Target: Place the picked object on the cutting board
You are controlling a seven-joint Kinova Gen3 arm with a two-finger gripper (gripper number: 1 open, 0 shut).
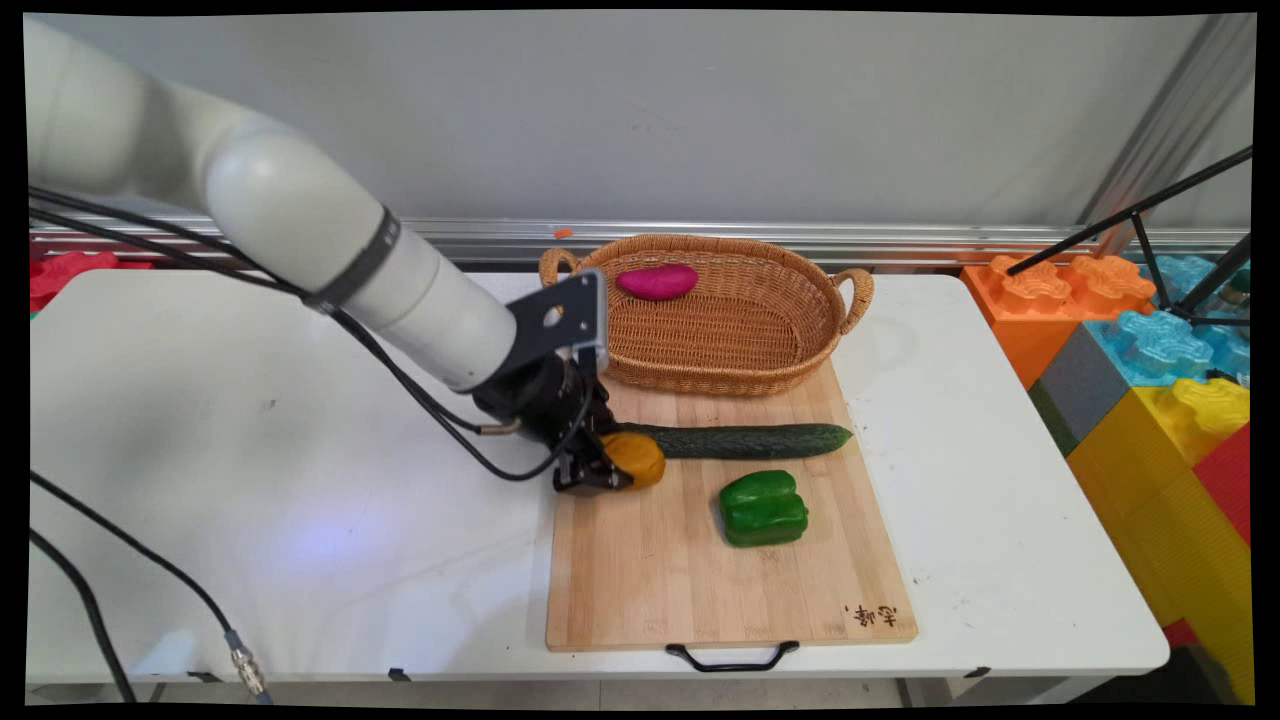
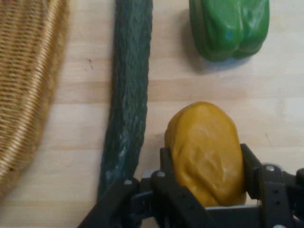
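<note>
Landmark for all positions: cutting board (image 1: 700,580), pale wood, flat on the white table (image 1: 250,480), black handle (image 1: 732,658) at its near edge and a small burnt-in mark at its near right corner.

Near half of the board: bare wood only.

Mid board, right of centre: green pepper (image 1: 763,507), resting on the board, apart from everything else. Confirmed in the hand view (image 2: 230,28), clear of the yellow item.

Mid board, left edge: gripper (image 1: 605,470), black, low over the board, closed on a potato (image 1: 634,459) (yellow-orange, rounded, skin slightly wrinkled). In the hand view, one finger (image 2: 166,164) against each flank of the potato (image 2: 205,147), the far end of the potato projecting beyond the fingertips. Contact between potato and board not determinable.

Just beyond the potato: cucumber (image 1: 745,440), dark green, lying crosswise on the board, left end just beside the potato and gripper. In the hand view the cucumber (image 2: 128,95) runs alongside the potato with a narrow strip of wood between them.

Far edge of the board: wicker basket (image 1: 740,350), oval, two handles, front rim overlapping the board's far edge. Inside, toward its far left: one purple sweet potato (image 1: 657,282).

Off the board to the right, beyond the table edge: stacked toy blocks (image 1: 1150,380), orange, blue, yellow, red.
</note>
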